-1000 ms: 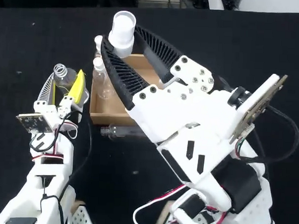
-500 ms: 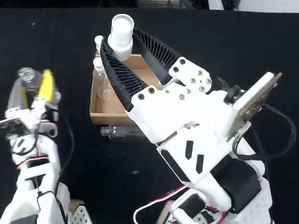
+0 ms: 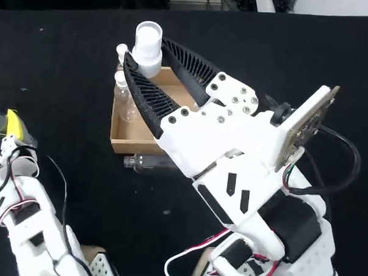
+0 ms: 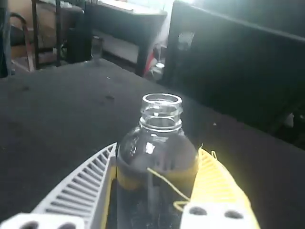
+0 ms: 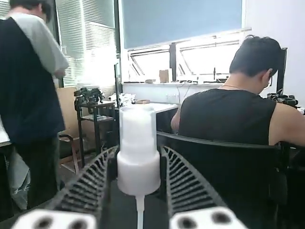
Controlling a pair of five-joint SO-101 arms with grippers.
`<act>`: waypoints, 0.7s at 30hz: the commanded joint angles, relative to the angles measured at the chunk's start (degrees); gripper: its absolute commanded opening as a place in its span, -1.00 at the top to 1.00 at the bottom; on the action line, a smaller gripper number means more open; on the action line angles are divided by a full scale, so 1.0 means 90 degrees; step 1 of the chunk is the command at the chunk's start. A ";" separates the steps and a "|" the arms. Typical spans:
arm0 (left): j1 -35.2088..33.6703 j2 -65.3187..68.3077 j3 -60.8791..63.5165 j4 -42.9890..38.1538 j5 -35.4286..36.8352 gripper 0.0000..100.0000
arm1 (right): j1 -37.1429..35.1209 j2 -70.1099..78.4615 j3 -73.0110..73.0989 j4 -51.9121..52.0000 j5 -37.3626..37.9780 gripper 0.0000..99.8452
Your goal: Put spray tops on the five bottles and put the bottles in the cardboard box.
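High view: the right arm (image 3: 232, 152) bulks across the middle and hides most of the cardboard box (image 3: 125, 144), leaving only its left wall and corner and parts of its floor, near wall and far edge to see. Two topped bottles (image 3: 126, 99) stand in that corner; whether more sit farther in cannot be told. A lying bottle (image 3: 147, 163) rests on the desk (image 3: 65, 59) just beside the box's near wall. Its bare neck shows and the rest of it runs in under the arm. At the left edge the left arm (image 3: 22, 210) is cut off by the frame, and little of the left claw (image 3: 2, 123) is plain there beyond a yellow finger.

In the left wrist view the left claw is closed snugly on a clear held bottle (image 4: 157, 148), whose threaded neck is open and bare and points out past the fingertips. A loose yellow thread (image 4: 167, 181) crosses the bottle's front.

The right claw (image 3: 148, 54) is clamped on a white spray top (image 3: 148, 35), which sits over the box's far left corner as seen from above, close by the cap of one topped bottle. In the right wrist view its thin dip tube hangs down between the fingers.

A second ago the left claw held its bottle just beside the box's left wall. It has since swung out to the left edge, well apart from the box. The right arm and its spray top have barely shifted.
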 commanded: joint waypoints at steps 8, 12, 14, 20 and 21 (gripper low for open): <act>0.1519 -0.4317 -0.0190 0.4943 -0.0322 0.93 | -0.0068 -0.0132 -0.0034 0.0010 -0.0010 0.98; 0.2330 -0.3643 -0.0396 0.4991 -0.1201 0.93 | -0.0068 -0.0122 -0.0034 0.0010 -0.0010 0.98; 0.2818 -0.3634 -0.0317 0.5021 -0.1475 0.93 | -0.0068 -0.0093 -0.0034 0.0010 -0.0010 0.98; 0.4098 -0.3643 -0.0972 0.6320 -0.1915 0.93 | -0.0059 -0.0093 -0.0024 0.0010 -0.0010 0.97; 0.4225 -0.3643 -0.1206 0.6632 -0.1905 0.93 | -0.0059 -0.0093 -0.0024 0.0010 -0.0010 0.97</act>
